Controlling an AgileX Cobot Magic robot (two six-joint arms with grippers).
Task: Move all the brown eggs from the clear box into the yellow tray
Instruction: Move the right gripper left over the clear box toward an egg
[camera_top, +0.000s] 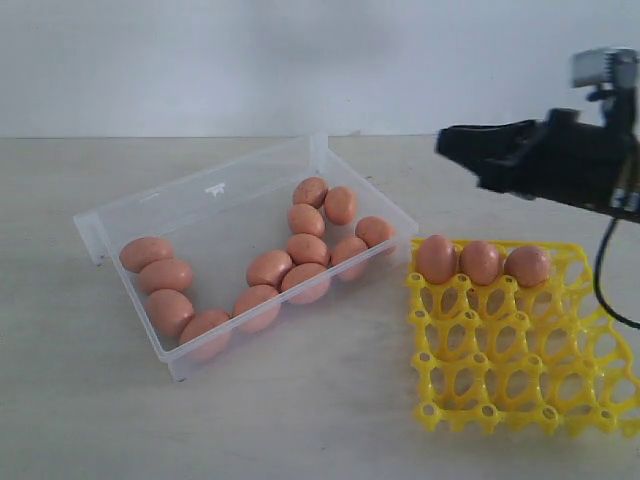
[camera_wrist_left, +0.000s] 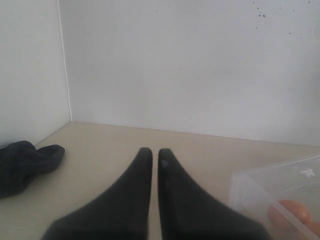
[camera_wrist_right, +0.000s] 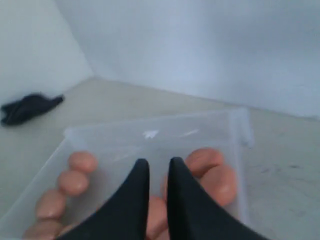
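Yellow tray (camera_top: 428, 413) on counter (camera_top: 300, 420) beside clear box (camera_top: 215, 235): three brown eggs (camera_top: 480, 262) in far row, others packed touching in box | right tool (camera_top: 447, 143) aloft near tray's far side, nearly pressed together, empty; left tool (camera_wrist_left: 151, 152) likewise | risk: smooth eggs slip, or neighbours get knocked, cracked | eggs: glossy pinkish-brown ovals

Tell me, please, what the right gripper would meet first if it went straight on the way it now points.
Can't be told: the right gripper points nearly level, with the clear box and its eggs beyond and below its tips. Depth is unclear, so what might come first is too.
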